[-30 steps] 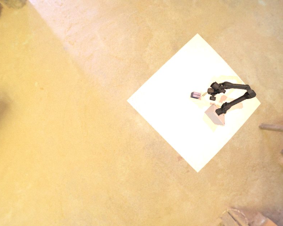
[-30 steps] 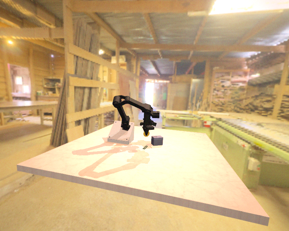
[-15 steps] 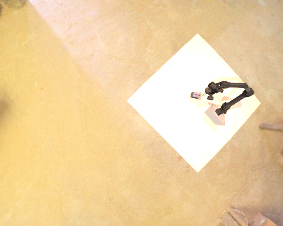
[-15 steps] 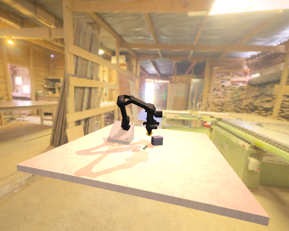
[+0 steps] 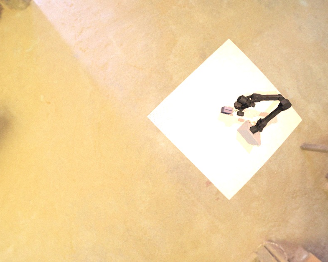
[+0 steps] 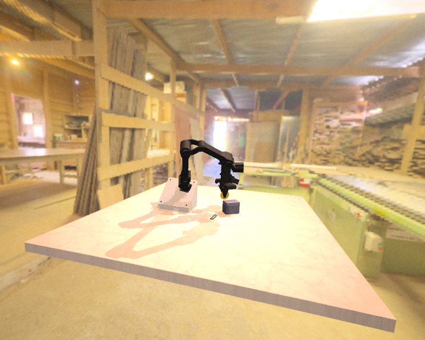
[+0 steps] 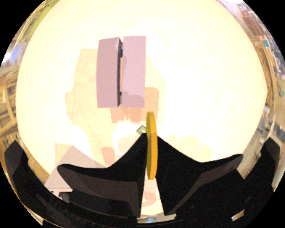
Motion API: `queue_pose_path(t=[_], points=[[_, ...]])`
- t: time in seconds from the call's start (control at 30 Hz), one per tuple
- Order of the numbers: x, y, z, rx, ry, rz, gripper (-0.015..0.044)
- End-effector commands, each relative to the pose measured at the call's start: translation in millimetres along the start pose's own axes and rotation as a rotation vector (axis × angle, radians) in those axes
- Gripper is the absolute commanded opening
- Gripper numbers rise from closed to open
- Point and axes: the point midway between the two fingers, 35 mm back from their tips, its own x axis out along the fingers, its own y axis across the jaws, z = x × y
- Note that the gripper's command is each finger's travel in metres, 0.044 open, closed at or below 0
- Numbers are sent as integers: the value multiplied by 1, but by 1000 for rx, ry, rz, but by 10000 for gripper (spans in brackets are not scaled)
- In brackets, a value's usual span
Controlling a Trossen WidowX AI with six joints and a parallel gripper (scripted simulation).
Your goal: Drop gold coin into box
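Note:
The gold coin (image 6: 227, 196) (image 7: 152, 156) is upright, pinched between the fingertips of my black gripper (image 6: 224, 194) (image 7: 151, 139), with its lower part sticking out. The gripper is shut on it above the table, beside the box. The closed grey box (image 5: 228, 109) (image 6: 230, 207) (image 7: 134, 65) stands farther out in the wrist view. Its dark lid slot (image 7: 119, 72) runs nearly parallel to the coin's face; the coin shows nearer and to the right of the slot's line. The small green holder (image 6: 213, 216) is empty on the table; the fingers partly hide it in the wrist view. Fingertips are hidden in the overhead view.
The arm's pale wedge-shaped base (image 5: 246, 133) (image 6: 167, 194) (image 7: 72, 168) stands on the white table (image 5: 186, 118) (image 6: 278, 256). The arm arches high from the base to the gripper. Shadows of the arm cross the table near the box and holder.

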Motion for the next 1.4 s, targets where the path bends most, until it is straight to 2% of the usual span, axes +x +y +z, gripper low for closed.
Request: queue_pose_path(t=[0.0, 0.77, 1.37], points=[[1, 5, 11, 0, 3, 5, 0], [5, 31, 62, 4, 6, 3, 0], [4, 29, 60, 4, 2, -1, 0]])
